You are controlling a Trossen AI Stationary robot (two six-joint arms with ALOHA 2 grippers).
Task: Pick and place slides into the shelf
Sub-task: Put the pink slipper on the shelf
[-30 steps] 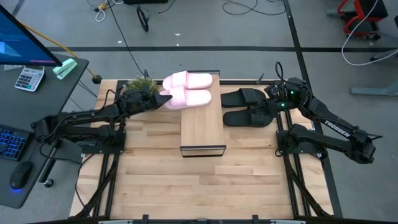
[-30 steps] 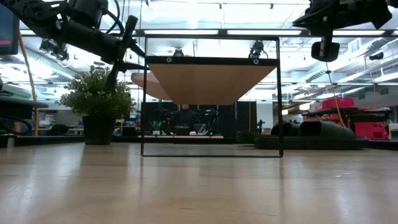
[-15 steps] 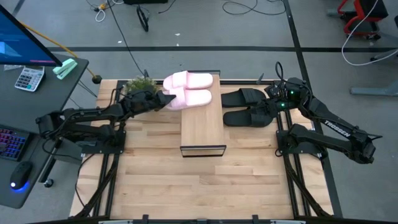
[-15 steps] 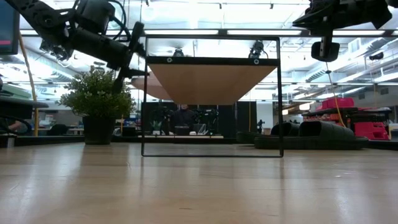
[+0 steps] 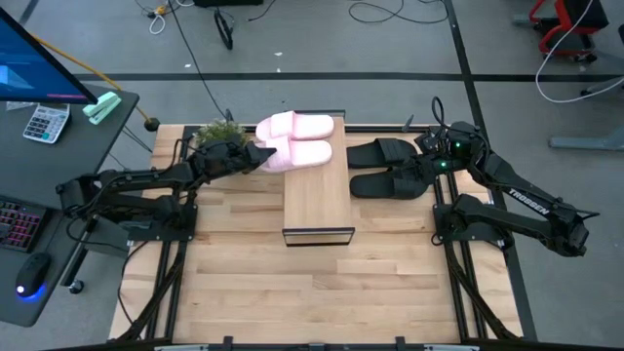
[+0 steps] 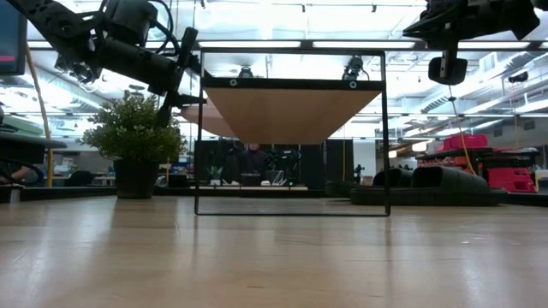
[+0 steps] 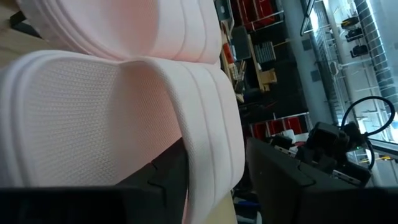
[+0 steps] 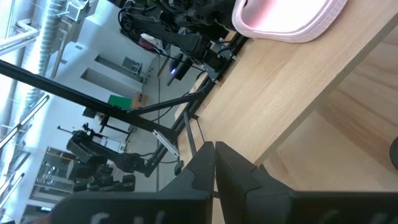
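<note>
Two pale pink slides (image 5: 292, 127) (image 5: 300, 154) lie side by side across the far end of the shelf (image 5: 317, 200), their left ends overhanging its left edge. My left gripper (image 5: 261, 154) is open at the nearer pink slide's strap, which stands between its two fingers, one above and one below. Two black slides (image 5: 385, 168) rest on the table, right of the shelf. My right gripper (image 5: 427, 162) hovers shut above them, high over the table in the low view. My left gripper reaches level from the table's left, its fingers on either side of the nearer pink slide's strap. One finger (image 7: 280, 180) stands clear of it by a thin gap. Whether the other finger (image 7: 168, 180) touches the foam, I cannot tell. The slide rests on the shelf top.
A small potted plant (image 5: 219, 132) stands on the table just left of the shelf's far end, close under my left arm. The shelf's near half (image 5: 317, 210) is bare plank. Bare tabletop (image 5: 312, 283) lies in front of the shelf.
My left gripper has shifted a little toward the shelf and then kept still. Both pink slides lie where they were.
</note>
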